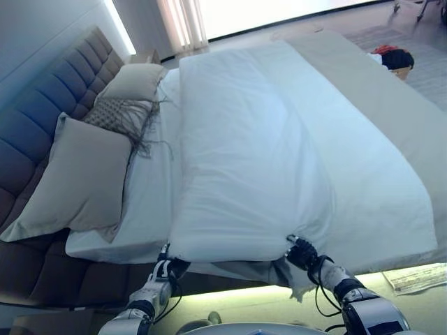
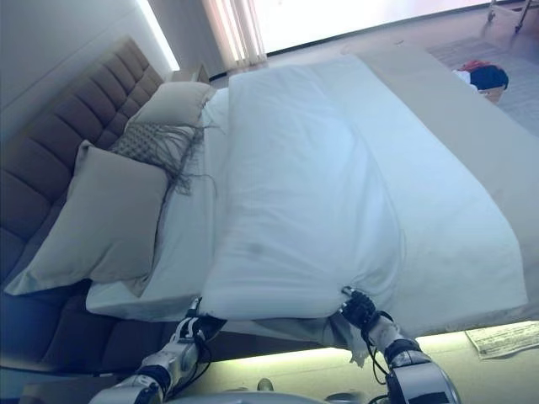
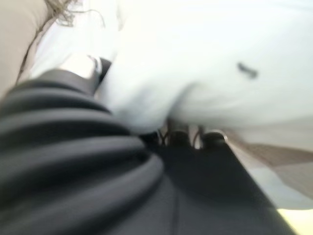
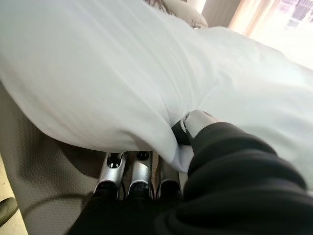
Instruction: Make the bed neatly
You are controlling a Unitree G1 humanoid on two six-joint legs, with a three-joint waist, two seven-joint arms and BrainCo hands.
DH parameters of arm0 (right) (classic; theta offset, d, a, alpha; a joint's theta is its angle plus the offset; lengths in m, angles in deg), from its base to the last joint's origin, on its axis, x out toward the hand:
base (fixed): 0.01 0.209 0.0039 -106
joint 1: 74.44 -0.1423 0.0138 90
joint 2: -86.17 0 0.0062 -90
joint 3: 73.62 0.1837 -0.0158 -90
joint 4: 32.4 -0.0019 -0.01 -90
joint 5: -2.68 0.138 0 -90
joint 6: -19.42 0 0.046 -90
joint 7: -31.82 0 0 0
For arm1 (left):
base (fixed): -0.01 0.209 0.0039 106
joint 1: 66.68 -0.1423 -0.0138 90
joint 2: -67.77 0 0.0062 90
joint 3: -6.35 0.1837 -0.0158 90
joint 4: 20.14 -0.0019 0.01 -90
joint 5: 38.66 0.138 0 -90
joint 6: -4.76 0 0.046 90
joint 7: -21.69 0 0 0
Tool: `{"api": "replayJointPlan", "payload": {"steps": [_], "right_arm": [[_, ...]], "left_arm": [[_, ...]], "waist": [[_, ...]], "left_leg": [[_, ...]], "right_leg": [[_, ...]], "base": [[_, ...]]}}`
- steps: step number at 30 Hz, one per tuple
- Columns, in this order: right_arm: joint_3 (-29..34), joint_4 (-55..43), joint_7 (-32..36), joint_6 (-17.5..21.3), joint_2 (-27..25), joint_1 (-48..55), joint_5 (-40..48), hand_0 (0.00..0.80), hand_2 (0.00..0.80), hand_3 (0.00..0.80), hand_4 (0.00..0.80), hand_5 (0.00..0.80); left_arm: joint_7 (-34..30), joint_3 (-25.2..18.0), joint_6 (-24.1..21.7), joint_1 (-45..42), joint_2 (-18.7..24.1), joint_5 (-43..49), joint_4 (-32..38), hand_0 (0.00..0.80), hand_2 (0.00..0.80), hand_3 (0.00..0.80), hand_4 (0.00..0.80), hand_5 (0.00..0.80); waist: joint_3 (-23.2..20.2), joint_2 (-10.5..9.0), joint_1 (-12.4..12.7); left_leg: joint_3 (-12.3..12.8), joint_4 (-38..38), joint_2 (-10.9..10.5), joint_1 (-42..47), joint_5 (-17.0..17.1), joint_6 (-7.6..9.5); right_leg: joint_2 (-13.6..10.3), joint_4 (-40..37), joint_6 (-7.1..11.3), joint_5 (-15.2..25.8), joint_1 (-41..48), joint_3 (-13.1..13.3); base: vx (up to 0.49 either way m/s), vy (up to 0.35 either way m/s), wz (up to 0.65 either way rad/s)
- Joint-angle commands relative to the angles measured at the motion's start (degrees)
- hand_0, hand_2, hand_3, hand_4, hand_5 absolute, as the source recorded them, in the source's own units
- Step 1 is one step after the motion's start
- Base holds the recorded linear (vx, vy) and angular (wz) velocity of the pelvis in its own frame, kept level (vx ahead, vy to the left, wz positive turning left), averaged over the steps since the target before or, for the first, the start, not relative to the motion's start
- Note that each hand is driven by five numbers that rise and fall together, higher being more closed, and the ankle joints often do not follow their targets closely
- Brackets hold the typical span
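A white duvet (image 1: 244,153) lies puffed along the middle of the bed, and its near edge hangs over the bed's side. My left hand (image 1: 167,265) grips the duvet's near left corner. In the left wrist view the thumb (image 3: 85,66) lies on top of the cloth and the fingers (image 3: 181,137) sit under it. My right hand (image 1: 302,252) grips the near edge partway along. In the right wrist view its thumb (image 4: 195,122) is above the fold and its fingers (image 4: 137,176) are below. A beige cover (image 1: 391,118) lies under the duvet on the right.
A large beige pillow (image 1: 84,174), a fringed cushion (image 1: 115,115) and a second pillow (image 1: 136,80) lean on the padded headboard (image 1: 42,112) at the left. A basket of clothes (image 1: 394,59) stands beyond the bed. A paper (image 1: 415,278) lies on the floor at the lower right.
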Motion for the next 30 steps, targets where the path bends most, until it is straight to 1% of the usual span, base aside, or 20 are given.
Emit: {"api": "replayJointPlan", "payload": {"steps": [1,2,3,4,5,6,7,8,9,10,11,12,13,15,16,18,21,24,27,30], "right_arm": [[2.1,3.2,3.2,3.0,-2.6,0.1,2.6,0.8,0.8,0.8,0.8,0.8],[1.9,3.7,4.1,2.9,-2.4,0.0,2.6,0.8,0.8,0.8,0.8,0.8],[1.6,4.4,4.8,2.7,-2.2,-0.5,2.5,0.8,0.8,0.8,0.8,0.8],[1.8,5.1,5.0,2.8,-2.0,-1.2,2.1,0.8,0.8,0.8,0.8,0.8],[1.6,5.8,4.6,3.2,-1.9,-1.8,2.3,0.8,0.8,0.8,0.8,0.8],[1.1,5.6,3.7,3.1,-1.5,-2.2,2.7,0.8,0.8,0.8,0.8,0.8],[0.9,5.6,3.3,3.5,-1.4,-2.5,3.6,0.8,0.8,0.8,0.8,0.8],[1.0,5.5,3.1,4.1,-1.7,-2.8,4.3,0.8,0.8,0.8,0.8,0.8],[1.1,5.3,2.6,4.1,-1.9,-3.2,4.7,0.8,0.8,0.8,0.8,0.8],[1.4,5.3,2.2,3.9,-2.1,-3.6,4.8,0.8,0.8,0.8,0.8,0.8],[1.9,5.3,2.1,3.2,-2.3,-3.8,4.2,0.8,0.8,0.8,0.8,0.8],[1.9,5.0,1.9,2.2,-2.3,-3.9,3.2,0.8,0.8,0.8,0.8,0.8],[1.9,5.0,1.7,1.4,-2.3,-4.1,2.5,0.8,0.8,0.8,0.8,0.8],[1.7,5.7,1.1,0.7,-2.2,-4.7,1.0,0.8,0.8,0.8,0.8,0.8],[1.8,6.1,0.8,0.6,-1.9,-4.8,0.6,0.8,0.8,0.8,0.8,0.8],[1.8,6.4,0.2,0.6,-2.2,-4.5,-0.3,0.8,0.8,0.8,0.8,0.8],[0.8,6.4,-1.8,0.2,-3.5,-7.0,-1.8,0.8,0.8,0.8,0.8,0.8],[-1.0,6.8,-3.2,0.1,-4.5,-10.8,-3.5,0.8,0.8,0.8,0.8,0.8],[-2.7,7.0,-4.2,0.0,-4.6,-13.1,-3.9,0.8,0.8,0.8,0.8,0.8],[-5.4,7.6,-4.8,0.2,-4.4,-16.8,-3.9,0.8,0.8,0.8,0.8,0.8]], "left_arm": [[-5.7,-7.9,-5.3,1.1,15.0,-3.3,-1.7,0.8,0.8,0.8,0.8,0.8],[-5.8,-7.5,-6.2,1.2,14.6,-3.3,-1.3,0.8,0.8,0.8,0.8,0.8],[-5.9,-7.1,-7.4,1.5,13.9,-2.7,-1.1,0.8,0.8,0.8,0.8,0.8],[-5.7,-6.8,-8.5,1.8,13.1,-2.0,-0.6,0.8,0.8,0.8,0.8,0.8],[-5.8,-6.1,-9.2,2.2,12.6,-1.7,-0.5,0.8,0.8,0.8,0.8,0.8],[-5.6,-5.5,-9.6,2.7,11.7,-1.8,0.2,0.8,0.8,0.8,0.8,0.8],[-4.8,-4.4,-9.9,3.1,11.1,-1.9,1.6,0.8,0.8,0.8,0.8,0.8],[-4.1,-3.7,-10.2,3.5,10.6,-1.9,2.6,0.8,0.8,0.8,0.8,0.8],[-3.1,-3.5,-10.6,3.9,10.0,-1.9,3.1,0.8,0.8,0.8,0.8,0.8],[-2.4,-3.5,-11.0,4.2,9.6,-1.6,3.4,0.8,0.8,0.8,0.8,0.8],[-2.3,-3.5,-11.6,4.1,9.1,-1.4,3.4,0.8,0.8,0.8,0.8,0.8],[-2.8,-3.8,-11.9,3.5,8.7,-1.8,3.3,0.8,0.8,0.8,0.8,0.8],[-3.2,-3.9,-12.1,3.0,8.5,-2.0,3.1,0.8,0.8,0.8,0.8,0.8],[-3.1,-4.4,-11.8,2.8,8.6,-2.3,2.1,0.8,0.8,0.8,0.8,0.8],[-3.2,-4.6,-11.6,2.9,8.5,-1.9,1.3,0.8,0.8,0.8,0.8,0.8],[-3.7,-4.4,-11.5,3.7,7.8,-1.8,0.4,0.8,0.8,0.8,0.8,0.8],[-4.3,-2.1,-11.8,5.7,6.8,-4.5,-0.6,0.8,0.8,0.8,0.8,0.8],[-4.4,-0.4,-11.9,8.6,6.5,-7.4,-1.9,0.8,0.8,0.8,0.8,0.8],[-4.4,0.7,-12.1,10.4,6.5,-8.8,-2.3,0.8,0.8,0.8,0.8,0.8],[-3.3,2.9,-12.6,14.1,6.9,-11.2,-1.7,0.8,0.8,0.8,0.8,0.8]], "waist": [[-0.1,-1.13,2.8],[-0.4,-1.71,3.1],[-0.6,-2.6,3.3],[-0.8,-3.19,3.4],[-0.7,-3.89,3.5],[-0.5,-4.24,4.0],[-0.2,-4.27,3.8],[0.4,-4.41,3.9],[1.0,-4.83,4.0],[1.6,-5.15,3.9],[2.2,-5.68,3.8],[2.7,-6.07,3.9],[2.9,-6.08,3.8],[3.0,-5.45,3.6],[3.0,-4.9,3.4],[3.8,-3.78,3.0],[5.9,-1.8,2.2],[8.5,-0.2,1.6],[10.0,0.05,1.5],[13.4,-0.54,1.7]], "left_leg": [[0.1,4.7,0.7,-0.5,-6.8,2.93],[-0.4,3.9,0.4,-0.9,-6.3,3.02],[-0.9,3.0,-0.3,-1.3,-5.8,2.95],[-1.6,2.6,-0.7,-1.6,-5.3,2.59],[-1.7,3.4,-1.5,-2.6,-5.5,2.41],[-2.3,3.6,-1.7,-3.7,-4.9,2.23],[-2.1,3.6,-1.8,-4.6,-4.6,2.22],[-1.5,3.9,-1.7,-6.0,-4.2,1.91],[-0.3,5.5,-0.6,-7.1,-4.2,1.29],[0.1,7.5,0.1,-7.8,-4.6,0.94],[-0.8,10.4,1.3,-8.8,-5.2,0.52],[-2.4,12.6,2.7,-9.3,-5.6,0.0],[-3.3,13.4,3.7,-9.3,-5.8,-0.27],[-4.8,13.3,5.5,-8.5,-5.7,-0.73],[-5.0,12.7,6.1,-8.4,-5.1,-1.05],[-4.4,12.1,6.6,-8.4,-4.8,-1.61],[-4.8,12.5,5.6,-9.3,-5.1,-2.0],[-5.6,15.2,3.9,-11.8,-6.0,-1.72],[-5.9,17.6,3.0,-14.2,-6.7,-1.26],[-6.4,22.7,1.8,-19.4,-8.3,-0.33]], "right_leg": [[5.2,15.5,-4.49,1.1,-10.6,5.3],[8.6,15.6,-5.0,-1.1,-10.3,4.8],[12.8,12.8,-5.78,-3.3,-9.6,4.6],[15.6,8.8,-7.4,-4.9,-8.0,4.5],[16.7,4.8,-8.29,-4.8,-6.8,4.3],[16.7,2.1,-9.17,-4.9,-6.0,4.3],[18.3,1.2,-9.72,-5.0,-6.5,5.5],[18.4,-0.4,-9.85,-4.1,-7.0,5.2],[18.1,-1.4,-10.14,-3.7,-6.8,4.0],[17.9,-1.7,-10.43,-3.5,-6.8,4.0],[17.3,-1.4,-10.68,-3.3,-7.0,4.4],[16.5,-0.4,-10.83,-3.5,-7.4,4.8],[16.1,0.5,-10.97,-3.8,-7.9,5.1],[15.4,3.1,-11.29,-4.9,-9.5,5.8],[15.0,4.1,-11.33,-5.1,-10.4,5.7],[13.7,6.4,-11.12,-6.1,-11.4,4.9],[11.7,8.7,-10.77,-6.4,-13.9,4.9],[10.0,12.0,-10.67,-6.7,-17.4,5.9],[9.1,14.2,-10.63,-6.9,-19.9,6.8],[8.3,18.1,-10.65,-6.9,-24.9,8.0]], "base": [[-0.112,-0.001,0.22],[-0.087,-0.101,0.13],[-0.057,-0.144,0.09],[-0.047,-0.137,0.04],[-0.075,-0.125,0.08],[-0.142,-0.099,0.33],[-0.24,-0.083,0.39],[-0.295,-0.048,0.37],[-0.268,-0.019,0.18],[-0.194,0.027,0.17],[-0.121,0.082,0.19],[-0.085,0.126,0.05],[-0.059,0.179,-0.07],[-0.063,0.22,-0.32],[-0.074,0.216,-0.38],[-0.111,0.251,-0.19],[-0.178,0.296,0.02],[-0.181,0.245,0.18],[-0.17,0.121,0.18],[-0.228,0.047,0.11]]}}
